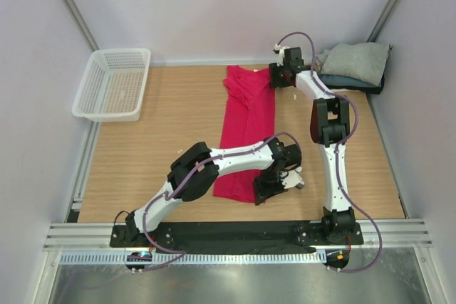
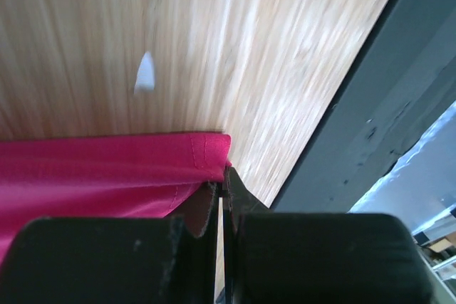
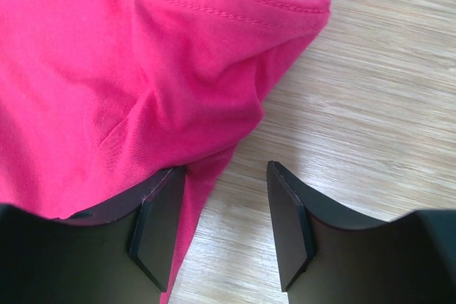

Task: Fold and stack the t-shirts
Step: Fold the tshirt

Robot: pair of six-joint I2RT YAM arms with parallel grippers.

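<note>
On the wooden table (image 1: 178,126), bounded by pale walls, items logged largest first.

1. Crimson-pink t-shirt (image 1: 246,126): lies at mid-table as a long narrow strip running from the far side toward the near edge. The far end is wider and rumpled. The near end stops short of the black base rail.

2. White mesh basket (image 1: 107,115): far left corner, partly overhanging the table's left edge, well apart from the shirt.

3. Folded stack: far right corner. Light grey shirt (image 1: 356,60) on top, dark blue-grey shirt (image 1: 370,85) showing beneath its near edge. Any lower layers cannot be made out.

4. Left gripper (image 1: 285,184): reached across to the near right corner of the strip. In the wrist view, the left gripper (image 2: 222,183) has its jaws pressed together on the stitched hem corner of the crimson-pink t-shirt (image 2: 92,169); that corner is off the wood.

5. Right gripper (image 1: 279,76): at the far right corner of the strip. In the wrist view, the right gripper (image 3: 221,226) has its jaws spread apart. The crimson-pink t-shirt (image 3: 107,90) is bunched over the left-hand finger (image 3: 158,226), with an edge hanging into the gap; the other finger stands over bare wood.

6. Small white fleck (image 2: 145,74) on the wood beyond the hem: too blurred to identify.
</note>
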